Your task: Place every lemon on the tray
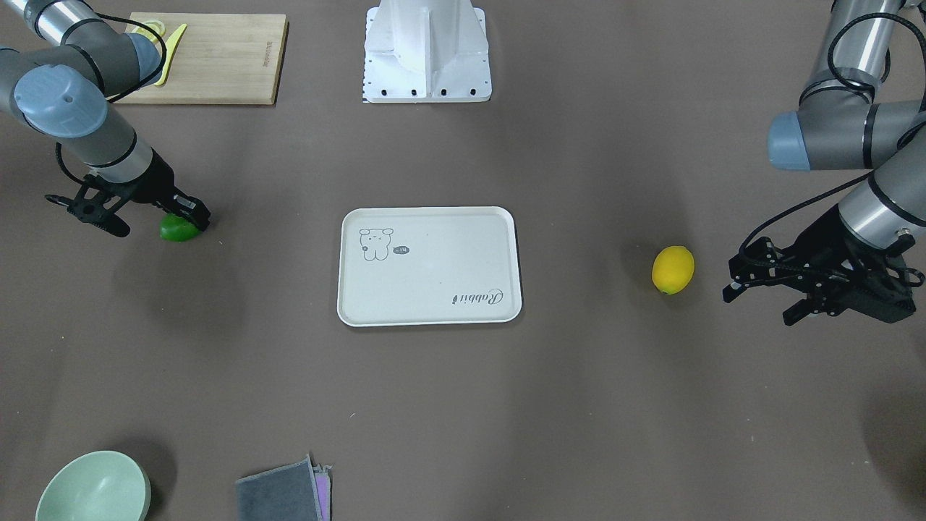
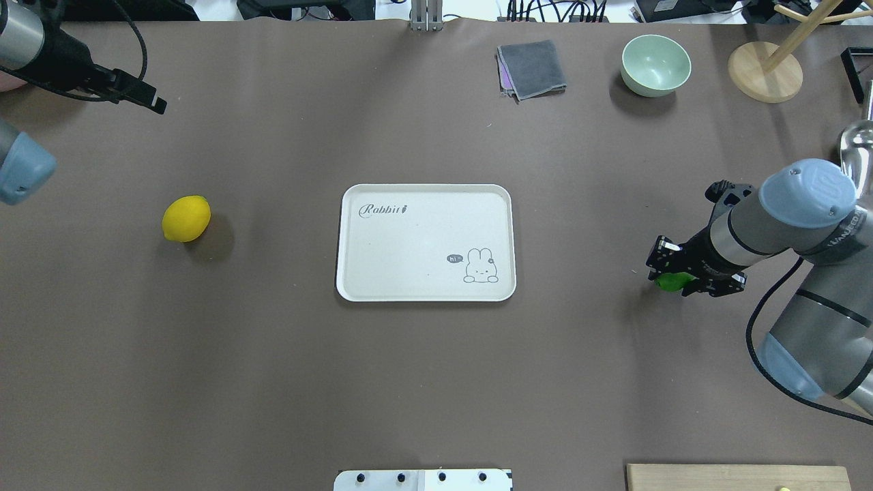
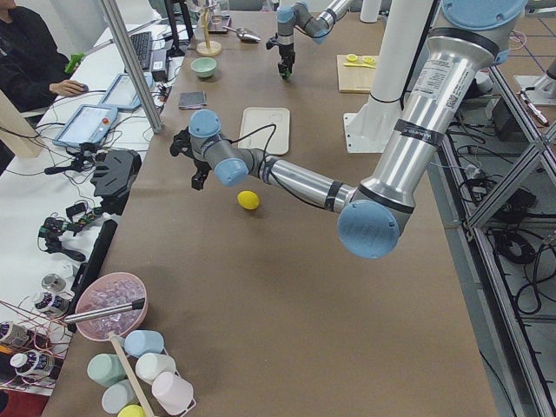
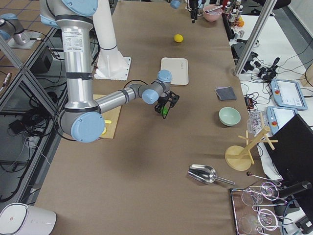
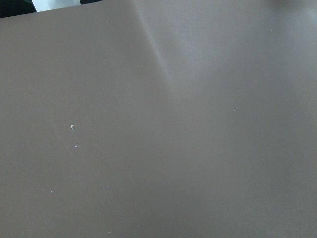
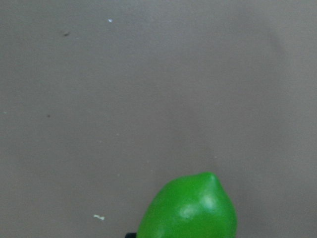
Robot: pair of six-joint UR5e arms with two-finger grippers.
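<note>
The right hand (image 1: pixel 189 215) hung low at the green lemon (image 1: pixel 177 230), fingertips down at the fruit, which sat on the brown tabletop (image 1: pixel 463 405); whether the fingers pinched it or merely flanked it could not be told; the wrist view showed only the lemon's pointed end close under the hand. The left hand (image 1: pixel 758 304) hovered with its fingers spread; the yellow lemon (image 1: pixel 673 270) lay on the tabletop a little beyond its fingertips, apart from them. The tray (image 1: pixel 441 268) sat between the two hands, well apart from each, both lemons outside its rim. A wooden cutting board (image 1: pixel 217 61) lay behind the right hand; a green bowl (image 1: pixel 94 492) and a folded grey cloth (image 1: pixel 282 496) sat well in front of it.
</note>
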